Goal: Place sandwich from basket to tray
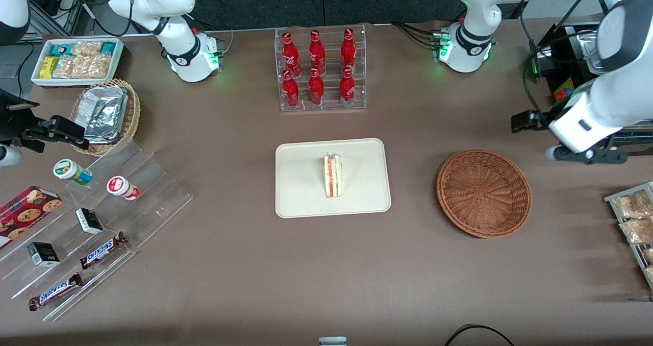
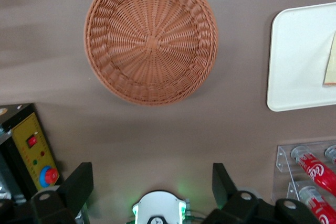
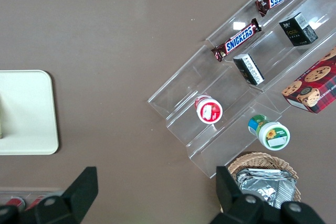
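Sandwich (image 1: 332,175) is out of my hand (image 2: 152,184), which hangs released with its fingers (image 2: 79,182) spread wide, high above the desk (image 1: 255,274) beside the basket (image 1: 483,193). The basket holds nothing (its woven bottom shows fully). Toward the parked arm, the sandwich lies on the tray (image 1: 301,182).

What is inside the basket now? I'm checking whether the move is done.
Nothing: the basket shows only bare weave. The sandwich lies on the tray. The gripper hangs open above the table, empty.
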You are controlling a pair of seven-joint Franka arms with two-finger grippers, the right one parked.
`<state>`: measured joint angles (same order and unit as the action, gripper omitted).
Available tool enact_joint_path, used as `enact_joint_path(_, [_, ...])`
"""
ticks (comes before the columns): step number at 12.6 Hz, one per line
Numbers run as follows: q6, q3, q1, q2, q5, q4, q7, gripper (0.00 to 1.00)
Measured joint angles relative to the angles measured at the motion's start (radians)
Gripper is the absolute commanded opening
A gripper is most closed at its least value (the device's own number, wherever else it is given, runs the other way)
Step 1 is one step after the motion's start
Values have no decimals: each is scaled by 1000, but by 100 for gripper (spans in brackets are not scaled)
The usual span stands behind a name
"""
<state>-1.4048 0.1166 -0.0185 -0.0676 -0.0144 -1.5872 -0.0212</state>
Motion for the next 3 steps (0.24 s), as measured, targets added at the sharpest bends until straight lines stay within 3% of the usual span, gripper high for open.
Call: enact_joint_path(3, [56,1,-15,68,5,0,9,100])
